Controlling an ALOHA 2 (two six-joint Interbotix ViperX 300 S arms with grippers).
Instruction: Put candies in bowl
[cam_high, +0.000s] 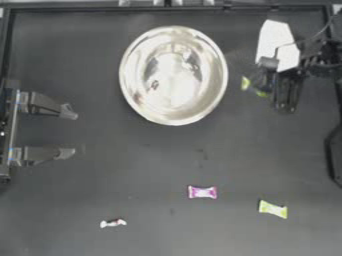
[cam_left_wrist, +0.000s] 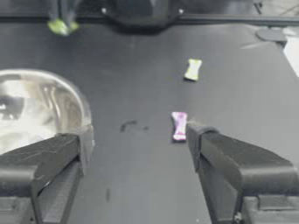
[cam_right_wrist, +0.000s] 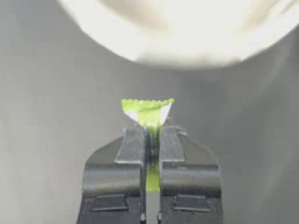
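The shiny silver bowl (cam_high: 174, 75) stands at the top middle of the table. Just right of its rim, my right gripper (cam_high: 258, 87) is shut on a yellow-green candy (cam_high: 248, 84). In the right wrist view the wrapper's end (cam_right_wrist: 147, 110) sticks out past the closed gripper (cam_right_wrist: 151, 131), with the bowl (cam_right_wrist: 181, 30) ahead. A pink candy (cam_high: 202, 192), a second yellow-green candy (cam_high: 272, 209) and a white candy (cam_high: 113, 223) lie on the table near the front. My left gripper (cam_high: 70, 132) waits open at the left edge, holding nothing.
A white piece (cam_high: 277, 42) is part of the right arm at the top right. The left wrist view shows the bowl's rim (cam_left_wrist: 81, 109) beside its open gripper (cam_left_wrist: 140, 144), and beyond it the pink candy (cam_left_wrist: 179, 126) and the yellow-green candy (cam_left_wrist: 192, 69).
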